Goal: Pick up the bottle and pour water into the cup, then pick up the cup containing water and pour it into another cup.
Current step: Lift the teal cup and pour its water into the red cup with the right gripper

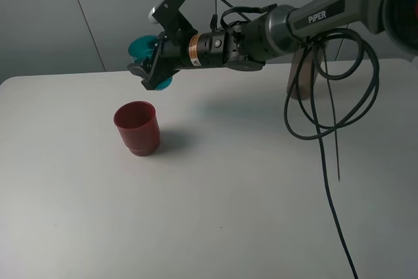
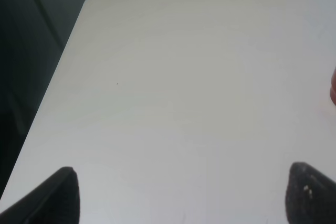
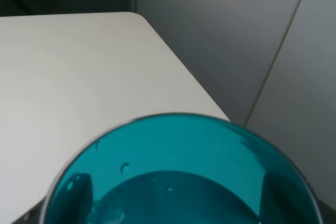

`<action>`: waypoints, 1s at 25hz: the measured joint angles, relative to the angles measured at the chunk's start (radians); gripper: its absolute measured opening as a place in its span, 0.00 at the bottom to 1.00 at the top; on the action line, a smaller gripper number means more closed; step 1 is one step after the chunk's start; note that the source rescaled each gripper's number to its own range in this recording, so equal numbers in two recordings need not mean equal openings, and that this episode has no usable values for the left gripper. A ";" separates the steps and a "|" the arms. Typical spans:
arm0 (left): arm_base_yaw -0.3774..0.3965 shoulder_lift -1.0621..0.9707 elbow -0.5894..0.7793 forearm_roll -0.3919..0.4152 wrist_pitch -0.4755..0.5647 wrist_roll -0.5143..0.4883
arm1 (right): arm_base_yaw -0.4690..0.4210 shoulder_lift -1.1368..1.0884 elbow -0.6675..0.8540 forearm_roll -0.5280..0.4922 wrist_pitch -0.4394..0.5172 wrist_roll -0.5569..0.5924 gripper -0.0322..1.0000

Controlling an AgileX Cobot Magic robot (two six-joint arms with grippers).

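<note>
Grey wall panels (image 1: 39,11) back a plain white surface (image 1: 228,213). The right tool (image 1: 151,65) is clamped on the translucent teal tumbler (image 1: 140,47), holding it in the air tipped onto its side, just above and beyond the opaque dark red cup (image 1: 137,127), which stands upright left of centre. Droplets cling inside the teal tumbler. It looks light, thin-walled and slick when wet, so is best gripped across its middle. The left tool (image 2: 184,198) hangs empty, jaws spread. The smoky brown bottle (image 1: 302,80) stands far right, partly hidden by the arm
</note>
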 joint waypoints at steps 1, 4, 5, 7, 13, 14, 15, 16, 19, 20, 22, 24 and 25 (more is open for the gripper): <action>0.000 0.000 0.000 0.000 0.000 0.000 | 0.000 0.002 0.000 -0.002 0.000 -0.022 0.11; 0.000 0.000 0.000 0.000 0.000 0.000 | 0.000 0.002 0.000 -0.004 0.000 -0.065 0.11; 0.000 0.000 0.000 0.000 0.000 0.000 | 0.000 0.002 0.000 -0.004 0.000 -0.071 0.11; 0.000 0.000 0.000 0.000 0.000 0.000 | 0.000 0.002 0.000 -0.004 0.000 -0.078 0.11; 0.000 0.000 0.000 0.000 0.000 0.000 | 0.000 0.002 0.000 -0.011 -0.038 -0.191 0.11; 0.000 0.000 0.000 0.000 0.000 0.000 | 0.000 0.002 0.000 -0.019 -0.054 -0.223 0.11; 0.000 0.000 0.000 0.000 0.000 0.000 | 0.000 0.002 0.000 -0.027 -0.067 -0.256 0.11; 0.000 0.000 0.000 0.000 0.000 0.000 | 0.000 0.002 0.000 -0.028 -0.077 -0.286 0.11; 0.000 0.000 0.000 0.000 0.000 0.000 | 0.000 0.002 0.000 -0.039 -0.088 -0.379 0.11; 0.000 0.000 0.000 0.000 0.000 0.000 | 0.000 0.002 0.000 -0.043 -0.091 -0.408 0.11; 0.000 0.000 0.000 0.000 0.000 0.000 | 0.000 0.002 0.000 -0.047 -0.091 -0.468 0.11; 0.000 0.000 0.000 0.000 0.000 0.000 | 0.000 0.002 0.000 -0.047 -0.091 -0.538 0.11; 0.000 0.000 0.000 0.000 0.000 0.000 | 0.000 0.002 0.000 -0.047 -0.091 -0.578 0.11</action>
